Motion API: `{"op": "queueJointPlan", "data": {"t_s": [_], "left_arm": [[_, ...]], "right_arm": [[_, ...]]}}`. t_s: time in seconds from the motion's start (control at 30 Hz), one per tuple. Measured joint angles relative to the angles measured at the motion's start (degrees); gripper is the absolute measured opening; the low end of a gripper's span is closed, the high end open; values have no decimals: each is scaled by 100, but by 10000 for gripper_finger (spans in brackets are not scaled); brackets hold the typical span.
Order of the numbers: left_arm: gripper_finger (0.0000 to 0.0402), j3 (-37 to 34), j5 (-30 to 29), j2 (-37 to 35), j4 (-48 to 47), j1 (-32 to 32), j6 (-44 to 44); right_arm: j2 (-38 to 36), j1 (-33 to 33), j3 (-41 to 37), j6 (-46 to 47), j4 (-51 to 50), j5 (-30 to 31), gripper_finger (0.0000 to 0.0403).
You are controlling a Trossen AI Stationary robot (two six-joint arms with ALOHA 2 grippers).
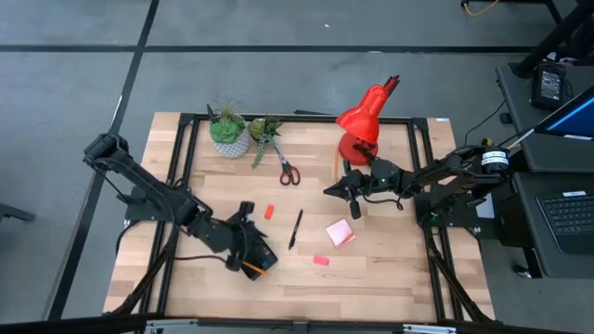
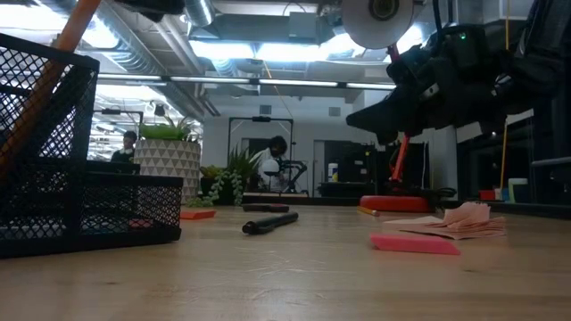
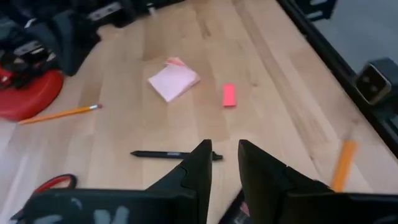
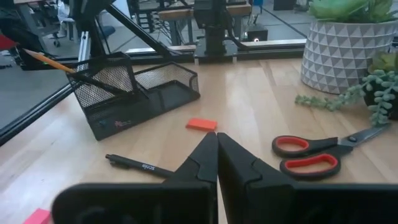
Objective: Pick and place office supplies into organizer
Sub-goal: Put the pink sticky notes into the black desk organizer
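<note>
Only white lettering on the black pen (image 4: 140,165) shows, too blurred to read

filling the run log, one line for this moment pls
left gripper: open above mesh organizer, pencil in it | right gripper: shut, empty, near sticky pad | pen: on table

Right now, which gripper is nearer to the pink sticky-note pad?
The right one. The right gripper hangs shut just beside the sticky-note pad, toward the red lamp. The left gripper is farther off, over the black organizer, past the black pen.
</note>
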Motion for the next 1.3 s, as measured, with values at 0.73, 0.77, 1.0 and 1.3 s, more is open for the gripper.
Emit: {"op": "queueJointPlan", "data": {"t_s": [0.73,0.77,1.0,1.3], "left_arm": [[32,0,1026,2,-6,2179,636],[22,0,967,2,-5,2233,628],[2,0,942,4,-31,2666,299],[1,0,968,7,-58,2833,530]], "right_arm": [[0,147,0,-492,131,-268,9],[0,156,0,-492,131,-266,9],[0,227,0,-548,125,-260,9],[0,305,2,-661,21,-332,8]]}}
